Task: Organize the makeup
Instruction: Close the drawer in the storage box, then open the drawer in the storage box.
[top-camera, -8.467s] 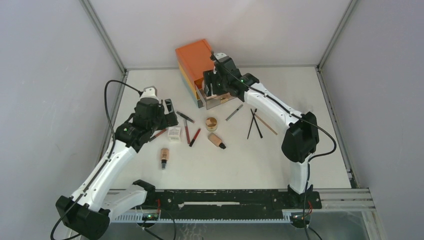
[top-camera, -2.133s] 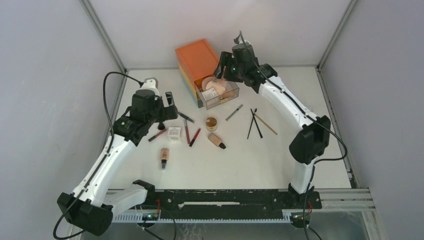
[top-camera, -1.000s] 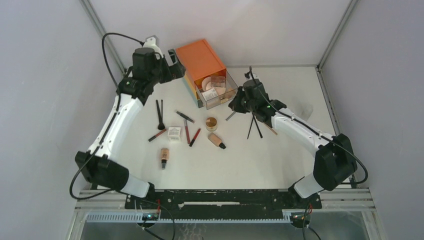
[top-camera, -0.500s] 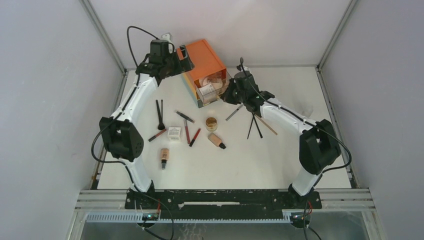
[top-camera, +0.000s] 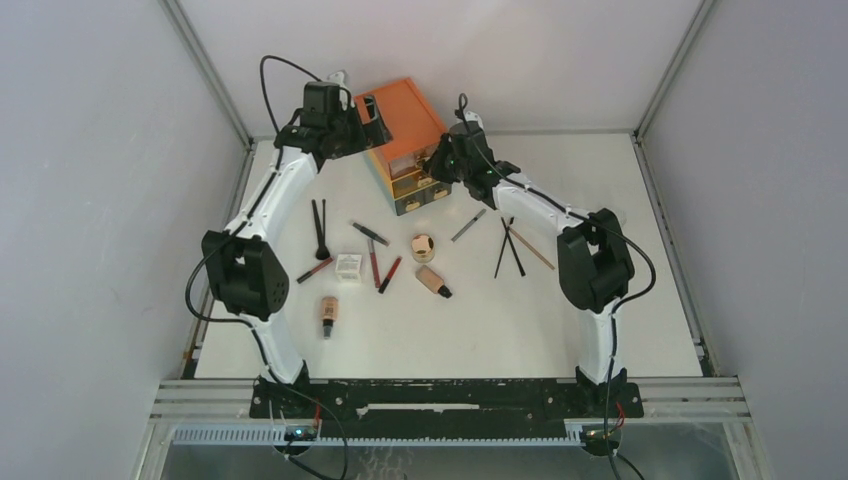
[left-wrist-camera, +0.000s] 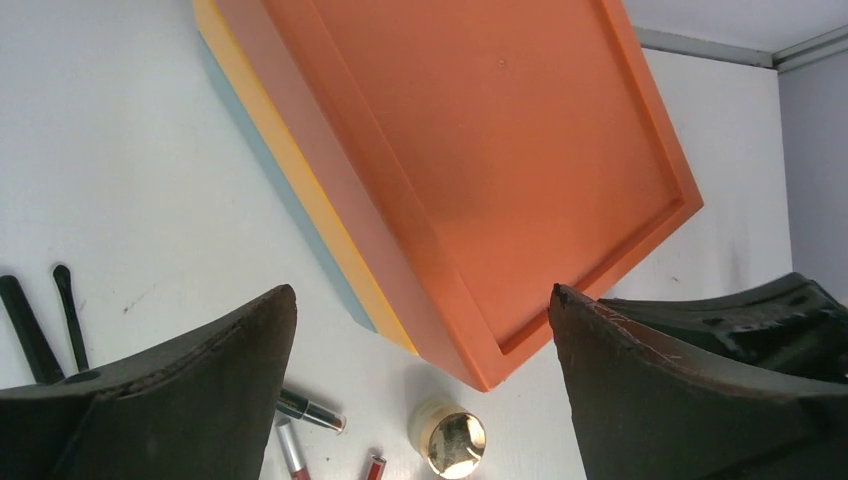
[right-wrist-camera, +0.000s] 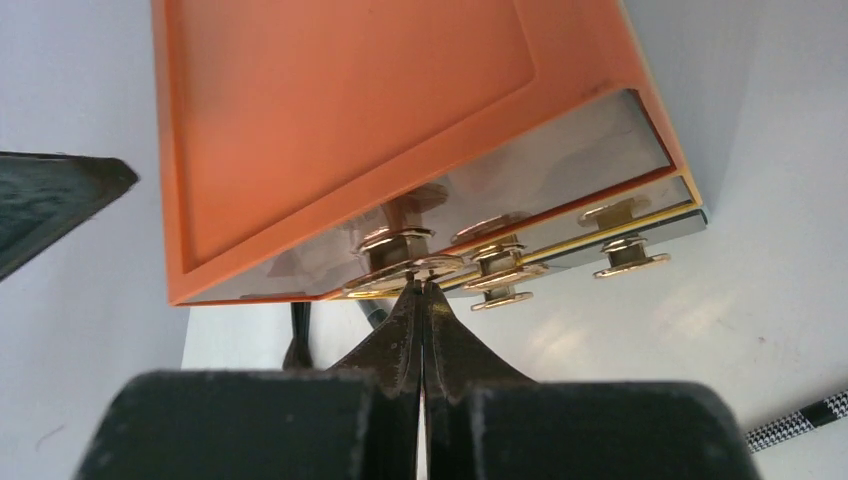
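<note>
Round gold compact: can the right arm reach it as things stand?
Probably yes: the compact lies uncovered near the chest; the right hand, shut at a drawer knob, need only open.

chest (top-camera: 405, 128): at the back of the table (top-camera: 620, 330)
box (top-camera: 348, 266): before the chest, left of the pencils (top-camera: 374, 262)
compact (top-camera: 423, 245): right of the pencils, behind a bottle (top-camera: 433, 281)
crossed brushes (top-camera: 508, 250): right of the compact

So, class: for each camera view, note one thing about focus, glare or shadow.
Right wrist view: the shut right tool near the lens is soft, while the orange chest's clear drawer fronts look mirror-like and the gold knobs glint. Left wrist view: the open left tool's dark fingers lack detail; the round gold lid shows glare. Top external view: even light, faint shadows.
</note>
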